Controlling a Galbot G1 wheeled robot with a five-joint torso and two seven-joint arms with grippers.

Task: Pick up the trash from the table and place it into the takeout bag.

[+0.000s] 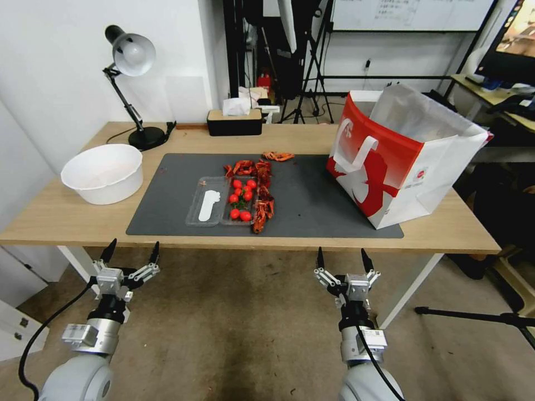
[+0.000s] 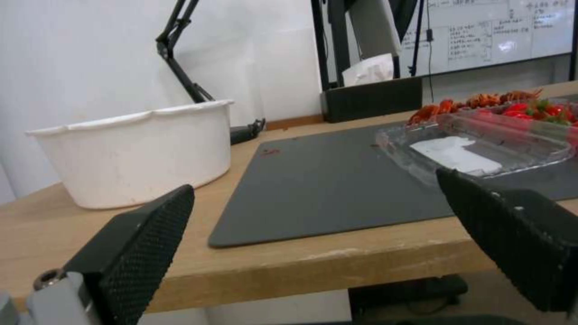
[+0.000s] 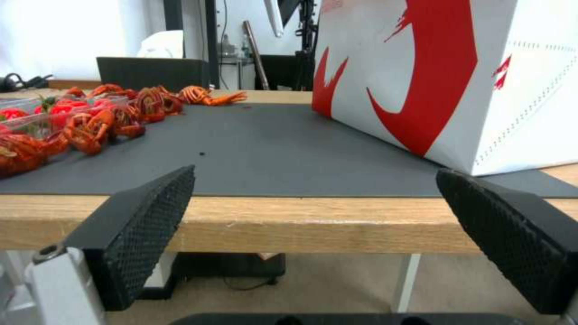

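The trash I see is red crayfish shells [image 1: 262,195] [image 3: 90,126], strung along the dark mat [image 1: 323,206] beside a clear tray of cherry tomatoes [image 1: 241,197], with one piece [image 1: 277,156] farther back. The red-and-white takeout bag [image 1: 390,167] [image 3: 433,76] stands open at the right end of the light-wood table [image 1: 56,217]. My left gripper [image 1: 132,248] [image 2: 313,185] and right gripper [image 1: 341,253] [image 3: 317,171] hang in front of the table's front edge, just above the height of the table top. Both are open, hold nothing, and point at the table.
A large white bowl [image 1: 103,172] [image 2: 132,149] sits at the table's left end. A desk lamp [image 1: 134,55] and a black tissue box [image 1: 234,122] stand along the back edge. A tripod leg [image 1: 473,316] lies across the floor at right.
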